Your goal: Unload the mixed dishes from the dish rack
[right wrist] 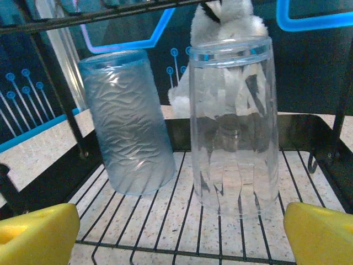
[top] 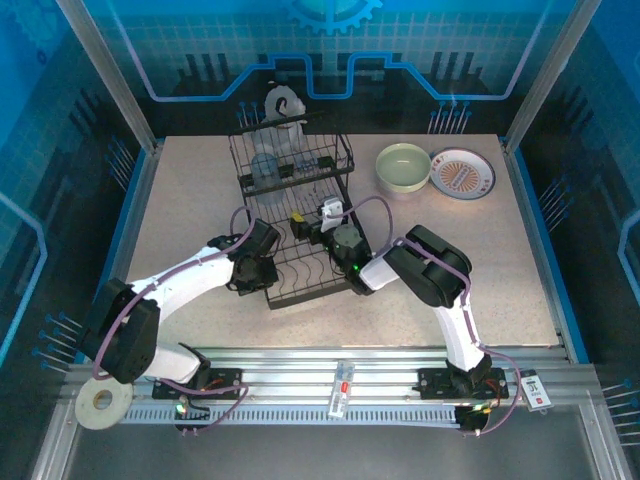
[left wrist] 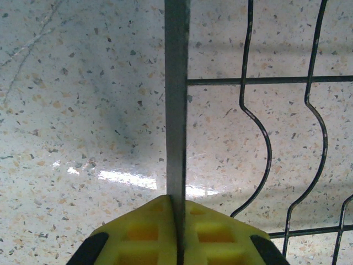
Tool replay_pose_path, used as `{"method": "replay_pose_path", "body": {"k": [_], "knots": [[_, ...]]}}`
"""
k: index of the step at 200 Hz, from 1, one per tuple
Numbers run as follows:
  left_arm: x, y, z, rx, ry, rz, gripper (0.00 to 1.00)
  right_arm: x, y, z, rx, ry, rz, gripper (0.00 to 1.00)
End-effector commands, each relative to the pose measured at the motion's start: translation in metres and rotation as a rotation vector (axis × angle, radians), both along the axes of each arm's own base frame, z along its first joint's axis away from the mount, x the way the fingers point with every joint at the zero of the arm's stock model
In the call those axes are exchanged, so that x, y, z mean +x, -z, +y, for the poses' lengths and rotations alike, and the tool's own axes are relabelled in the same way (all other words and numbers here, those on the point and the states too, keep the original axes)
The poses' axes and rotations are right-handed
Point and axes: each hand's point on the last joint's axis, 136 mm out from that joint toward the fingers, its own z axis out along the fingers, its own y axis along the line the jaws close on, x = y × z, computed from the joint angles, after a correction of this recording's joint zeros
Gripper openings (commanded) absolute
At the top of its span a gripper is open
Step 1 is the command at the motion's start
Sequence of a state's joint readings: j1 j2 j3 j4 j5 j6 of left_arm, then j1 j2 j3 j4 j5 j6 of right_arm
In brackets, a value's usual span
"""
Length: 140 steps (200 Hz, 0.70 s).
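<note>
Two tumblers stand under the raised basket of the dish rack point(top: 292, 272): one blue-tinted tumbler point(right wrist: 128, 124), leaning, and one clear ribbed tumbler point(right wrist: 234, 127), upright just beside it. One dog figurine point(right wrist: 230, 19) sits behind them, largely hidden by the glass. One green bowl point(top: 403, 167) and one white plate point(top: 462, 172) with an orange pattern lie side by side on the desk point(top: 180, 200), right of the basket; cannot tell if they touch.

Left fingers point(left wrist: 143, 232) are clamped on a flat bar at the rack's near-left edge, their lower part cut off. Right fingers point(right wrist: 38, 232) are spread wide, holding nothing, facing the tumblers and cut off at the lower corners.

Desk is pale, speckled and glossy. Enclosure has blue-lit panels and metal posts.
</note>
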<state>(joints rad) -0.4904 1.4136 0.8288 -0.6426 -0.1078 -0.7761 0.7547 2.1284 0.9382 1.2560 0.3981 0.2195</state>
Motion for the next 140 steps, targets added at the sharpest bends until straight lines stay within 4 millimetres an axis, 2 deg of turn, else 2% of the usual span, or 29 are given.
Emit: {"method": "replay_pose_path", "body": {"k": [1, 44, 77, 140], "knots": [[-0.019, 0.012, -0.019, -0.099, 0.042, 0.095, 0.00, 0.016, 0.000, -0.011, 0.033, 0.087, 0.042, 0.94], [-0.021, 0.008, -0.022, -0.087, 0.076, 0.092, 0.00, 0.025, 0.002, -0.003, 0.004, 0.066, 0.086, 0.93], [-0.022, 0.007, -0.023, -0.086, 0.099, 0.097, 0.00, 0.032, 0.006, -0.007, 0.021, 0.071, 0.123, 0.93], [-0.035, 0.014, -0.027, -0.080, 0.138, 0.111, 0.00, 0.024, 0.002, -0.007, 0.031, 0.042, 0.079, 0.92]]}}
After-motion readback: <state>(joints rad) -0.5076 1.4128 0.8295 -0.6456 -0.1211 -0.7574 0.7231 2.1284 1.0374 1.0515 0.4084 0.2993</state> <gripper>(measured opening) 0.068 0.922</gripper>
